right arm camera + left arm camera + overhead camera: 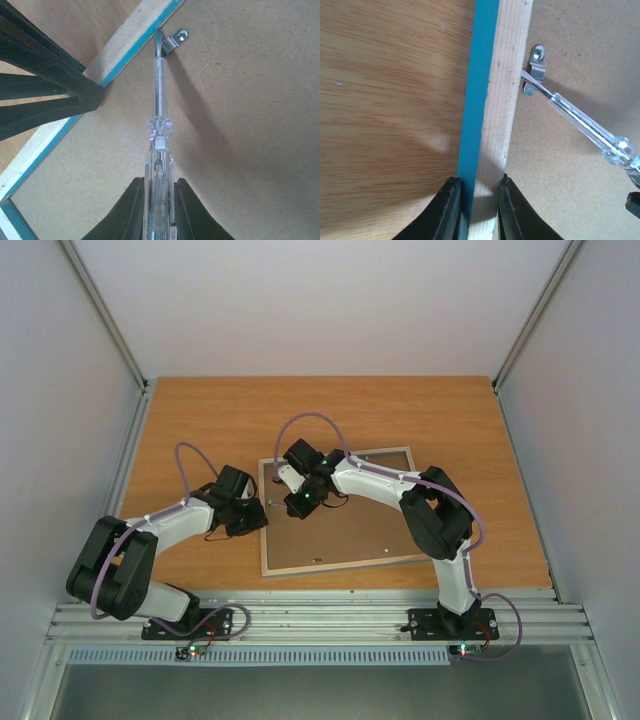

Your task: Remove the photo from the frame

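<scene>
The frame lies face down on the table, pale wood edge up, with a turquoise side. The brown backing board fills it and hides the photo. My left gripper is shut on the frame's left rail; it shows in the top view. My right gripper is shut on a clear-handled screwdriver. Its blade tip rests at a small metal clip screwed by the rail; the clip also shows in the left wrist view, as does the screwdriver.
The wooden table has grey walls on three sides. A metal rail with the arm bases runs along the near edge. Another small clip sits near the frame's near rail.
</scene>
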Tool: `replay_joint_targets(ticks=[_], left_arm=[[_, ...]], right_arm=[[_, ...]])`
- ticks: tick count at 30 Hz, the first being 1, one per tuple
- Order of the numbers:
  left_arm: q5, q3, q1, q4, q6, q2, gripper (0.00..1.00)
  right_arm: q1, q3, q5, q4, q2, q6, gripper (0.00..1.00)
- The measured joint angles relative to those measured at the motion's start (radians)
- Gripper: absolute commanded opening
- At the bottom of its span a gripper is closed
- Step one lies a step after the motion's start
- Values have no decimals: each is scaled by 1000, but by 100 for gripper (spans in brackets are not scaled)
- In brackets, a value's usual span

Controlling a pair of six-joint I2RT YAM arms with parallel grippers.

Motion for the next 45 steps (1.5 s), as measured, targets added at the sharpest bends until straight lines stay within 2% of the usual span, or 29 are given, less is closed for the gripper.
replay_joint_targets(ticks=[10, 18, 25, 35, 41, 45], left_arm=[[-5, 0, 0, -1, -4, -2, 7], [-22, -3, -2, -11, -29, -13, 7], [-48, -22, -2, -15, -74, -39, 3], [-85, -108, -2, -2, -232, -142, 3], [-103, -168, -2, 1, -362, -224, 4], [-117, -209, -10, 8, -453, -279, 9]], right_arm=[[0, -27, 7, 4, -19, -15, 1], [-2, -107, 16, -5, -91, -18, 1], [-32, -237, 6, 30, -204, -19, 1], [-124, -448, 17, 195, -399, 10, 1], [-138, -537, 52, 291, -484, 38, 1], [-146, -579, 80, 342, -522, 56, 1]])
